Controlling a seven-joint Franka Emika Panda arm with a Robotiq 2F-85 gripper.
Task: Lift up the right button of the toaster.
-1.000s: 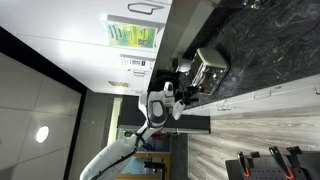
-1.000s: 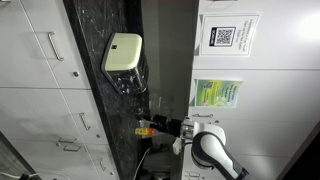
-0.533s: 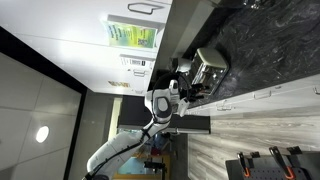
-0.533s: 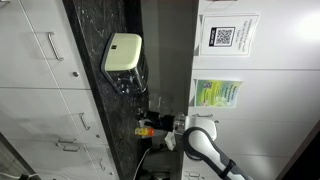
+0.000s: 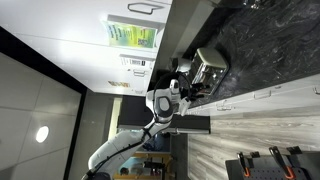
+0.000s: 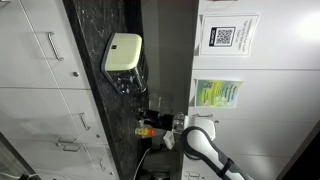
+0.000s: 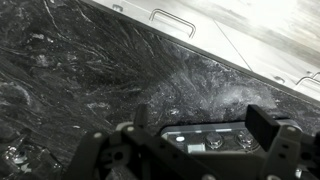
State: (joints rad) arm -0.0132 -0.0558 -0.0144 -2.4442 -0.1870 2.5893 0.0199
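The toaster [image 5: 210, 65] is a small shiny metal box on the black marble counter [image 5: 265, 50]; it looks pale in an exterior view [image 6: 122, 52]. My gripper [image 5: 187, 88] hangs a short way off from the toaster, not touching it; it also shows in an exterior view [image 6: 150, 124]. In the wrist view the gripper [image 7: 200, 118] is open and empty, its two dark fingers wide apart over the counter [image 7: 90, 70]. The toaster's edge and its buttons show at the bottom of the wrist view.
White drawers with metal handles [image 7: 172, 18] run along the counter's edge, also in an exterior view [image 6: 50, 45]. A green poster [image 5: 133, 35] and a QR sign [image 6: 228, 38] hang on the wall behind the arm.
The arm shifted a little toward the counter between one second and half a second ago. Since then nothing has visibly moved.
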